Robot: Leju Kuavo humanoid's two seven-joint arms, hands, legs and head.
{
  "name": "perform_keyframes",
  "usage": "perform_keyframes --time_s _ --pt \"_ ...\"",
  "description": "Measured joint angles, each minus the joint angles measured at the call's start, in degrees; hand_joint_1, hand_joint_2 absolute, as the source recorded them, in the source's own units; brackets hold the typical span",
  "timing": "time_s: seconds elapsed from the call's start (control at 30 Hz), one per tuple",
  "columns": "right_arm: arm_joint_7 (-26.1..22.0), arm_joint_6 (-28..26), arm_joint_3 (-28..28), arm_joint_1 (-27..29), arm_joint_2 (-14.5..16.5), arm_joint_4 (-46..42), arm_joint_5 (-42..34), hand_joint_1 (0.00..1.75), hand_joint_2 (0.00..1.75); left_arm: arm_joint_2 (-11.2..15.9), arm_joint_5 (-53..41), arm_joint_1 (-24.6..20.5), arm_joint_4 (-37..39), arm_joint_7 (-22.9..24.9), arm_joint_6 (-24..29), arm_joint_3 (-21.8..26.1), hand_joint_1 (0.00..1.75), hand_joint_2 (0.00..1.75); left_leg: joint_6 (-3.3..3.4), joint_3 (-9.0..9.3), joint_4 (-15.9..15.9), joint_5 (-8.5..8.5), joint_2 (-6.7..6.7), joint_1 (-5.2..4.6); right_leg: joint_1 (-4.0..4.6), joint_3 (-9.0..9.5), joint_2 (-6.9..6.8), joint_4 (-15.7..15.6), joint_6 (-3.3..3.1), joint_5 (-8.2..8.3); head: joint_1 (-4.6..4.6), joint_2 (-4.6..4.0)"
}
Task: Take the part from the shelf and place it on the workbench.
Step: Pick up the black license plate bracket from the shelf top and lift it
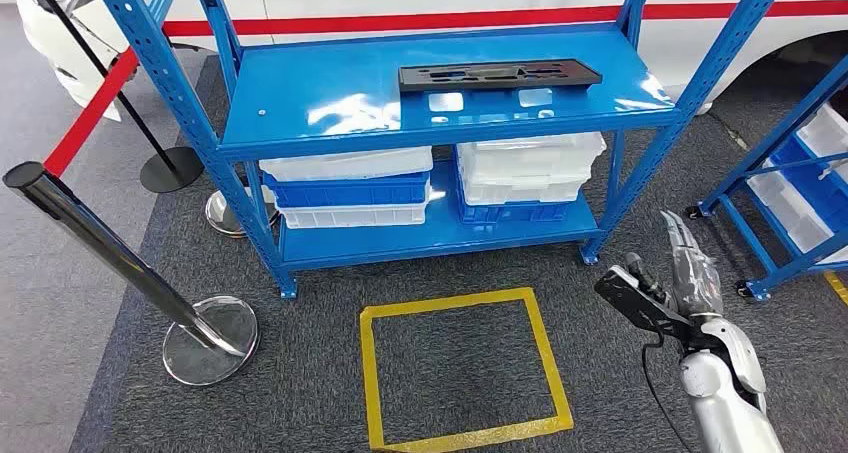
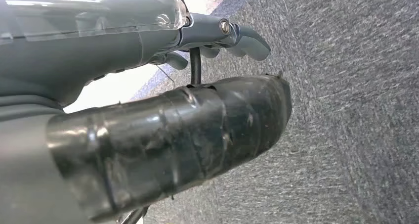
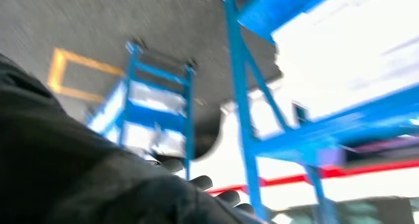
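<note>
The part (image 1: pixel 500 75) is a long flat black plate with cut-outs, lying on the top level of the blue shelf (image 1: pixel 330 108), toward its back right. My right hand (image 1: pixel 690 273) is raised low at the right, in front of the shelf's right leg and well short of the part. Its fingers are stretched out and it holds nothing. The right wrist view is blurred; fingertips (image 3: pixel 200 182) show against the blue shelf frame (image 3: pixel 242 100). My left hand (image 2: pixel 163 100) hangs over grey carpet with its fingers (image 2: pixel 242 38) loosely extended, and it holds nothing.
White and blue bins (image 1: pixel 350 188) are stacked on the shelf's lower level. A yellow taped square (image 1: pixel 545 333) marks the carpet before the shelf. Chrome posts (image 1: pixel 210 338) with a red belt stand at the left. A second blue rack (image 1: pixel 800 173) stands at the right, and a white car sits behind.
</note>
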Motion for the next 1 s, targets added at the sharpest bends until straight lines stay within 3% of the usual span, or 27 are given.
perform_keyframes --time_s 0.53,1.0 --pt "-1.6 -3.8 22.4 -3.3 -8.7 -11.2 12.3 0.0 0.0 0.7 -5.5 -0.3 1.1 -1.0 -4.6 2.4 0.0 0.0 -0.02 0.03 0.0 0.02 -0.01 0.0 0.01 -0.07 -0.01 0.0 0.0 0.0 0.0 0.0" --pt "-1.5 -4.4 26.7 -3.3 -10.8 -13.3 13.3 0.0 0.0 0.9 -6.5 -0.5 1.5 -1.8 -5.3 2.4 0.0 0.0 -0.02 0.02 0.0 0.02 0.0 0.0 0.01 -0.1 0.0 0.0 0.0 0.0 0.0 0.0"
